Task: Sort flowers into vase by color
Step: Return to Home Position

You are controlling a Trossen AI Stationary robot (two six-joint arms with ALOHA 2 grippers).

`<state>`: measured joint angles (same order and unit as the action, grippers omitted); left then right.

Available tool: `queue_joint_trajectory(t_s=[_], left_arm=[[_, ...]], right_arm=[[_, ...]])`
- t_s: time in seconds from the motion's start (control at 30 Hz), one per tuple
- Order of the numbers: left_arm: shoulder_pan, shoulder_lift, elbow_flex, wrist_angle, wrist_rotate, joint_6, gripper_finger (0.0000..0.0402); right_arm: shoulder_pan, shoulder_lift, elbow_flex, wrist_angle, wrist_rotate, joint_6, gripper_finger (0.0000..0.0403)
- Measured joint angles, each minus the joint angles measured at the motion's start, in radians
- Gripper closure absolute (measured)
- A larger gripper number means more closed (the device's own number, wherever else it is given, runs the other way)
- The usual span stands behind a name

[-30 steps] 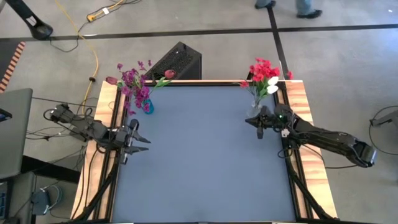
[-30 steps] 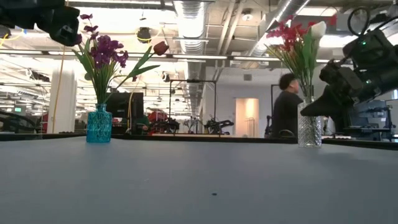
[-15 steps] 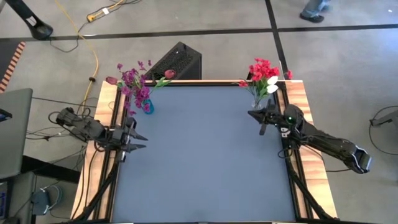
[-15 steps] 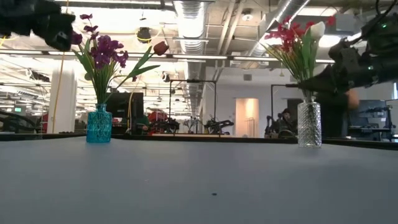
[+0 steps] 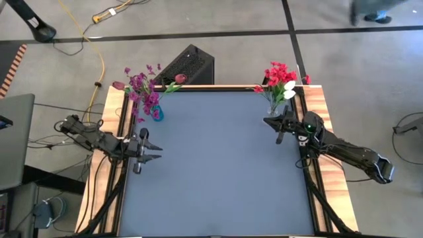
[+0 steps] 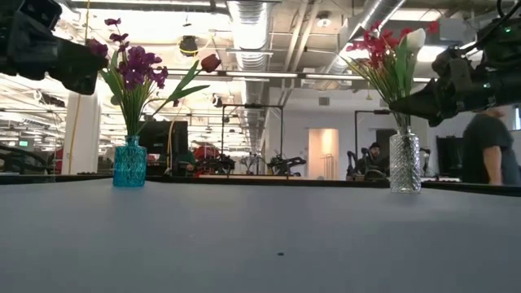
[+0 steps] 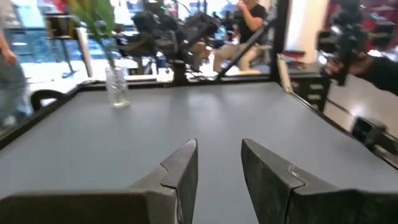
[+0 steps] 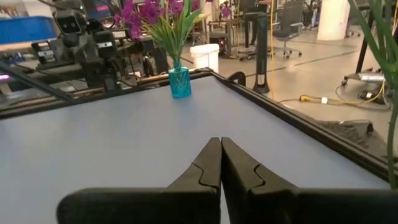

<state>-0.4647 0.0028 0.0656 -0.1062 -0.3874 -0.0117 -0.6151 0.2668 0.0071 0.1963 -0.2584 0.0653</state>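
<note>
- Purple flowers point(image 6: 134, 67): standing in the blue vase point(image 6: 129, 163), left side of the low view, at the far edge of the table point(image 5: 218, 165). Stems run roughly vertical, blooms up, spray fanning outward.
- Red tulip point(image 6: 211, 63): in the same blue vase. Its stem slants up and to the right in the low view, with the head out beyond the purple spray. In the high view it points to the upper right of the vase.
- Red flowers point(image 6: 374, 42): in the clear vase point(image 6: 404, 163), right side of the low view, at the far edge. Long axis near vertical, heads up and leaning slightly left.
- White blooms point(image 5: 289, 89): same clear vase, on the right of the red bunch.
- The two vases sit well apart, at the upper-left and upper-right corners of the table in the high view.
- Left gripper point(image 7: 219, 144): fingers parted with a clear gap, holding nothing. It sits at the left table edge, below the blue vase in the high view, pointing right.
- Right gripper point(image 8: 220, 142): fingers pressed together with nothing between them. It is just below the clear vase in the high view, pointing left.
</note>
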Motion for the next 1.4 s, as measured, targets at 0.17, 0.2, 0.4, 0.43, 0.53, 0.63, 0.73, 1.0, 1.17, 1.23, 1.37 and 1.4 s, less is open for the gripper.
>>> queue_joint_trajectory(t_s=[0.17,0.2,0.4,0.43,0.53,0.63,0.73,1.0,1.17,1.23,1.37,1.4], left_arm=[[0.002,0.001,-0.002,0.004,0.013,-0.035,0.0288],[0.002,0.001,-0.002,0.003,0.035,-0.037,0.0288],[0.002,0.001,0.001,-0.015,0.044,-0.033,0.0288],[0.002,0.001,0.002,-0.015,0.042,-0.033,0.0288],[0.002,0.002,0.002,-0.015,0.042,-0.039,0.0288],[0.002,0.002,0.002,-0.015,0.042,-0.032,0.0288],[0.002,0.002,0.002,-0.015,0.042,-0.038,0.0288],[0.002,0.002,0.002,-0.016,0.041,-0.038,0.0288],[0.002,0.002,0.002,-0.016,0.041,-0.035,0.0288],[0.002,0.002,0.002,-0.016,0.041,-0.038,0.0288],[0.002,0.002,0.002,-0.016,0.041,-0.032,0.0288],[0.002,0.002,0.002,-0.016,0.040,-0.033,0.0288]], right_arm=[[0.000,0.000,0.000,-0.001,0.000,0.056,0.0370],[0.000,0.000,0.000,-0.001,0.000,0.058,0.0370],[0.000,0.000,0.000,-0.020,0.000,0.058,0.0370],[0.000,0.000,0.000,-0.020,0.000,0.058,0.0370],[0.000,0.000,0.000,-0.020,-0.001,0.058,0.0370],[0.000,0.000,0.000,-0.020,-0.001,0.058,0.0370],[0.000,0.000,0.000,-0.020,-0.001,0.058,0.0369],[0.000,0.000,0.000,-0.020,-0.001,0.058,0.0369],[0.000,0.000,-0.001,-0.020,-0.001,0.058,0.0369],[0.000,0.000,-0.001,-0.020,-0.001,0.058,0.0369],[0.000,0.000,-0.001,-0.020,-0.002,0.058,0.0369],[0.000,0.000,-0.001,-0.020,-0.002,0.058,0.0369]])
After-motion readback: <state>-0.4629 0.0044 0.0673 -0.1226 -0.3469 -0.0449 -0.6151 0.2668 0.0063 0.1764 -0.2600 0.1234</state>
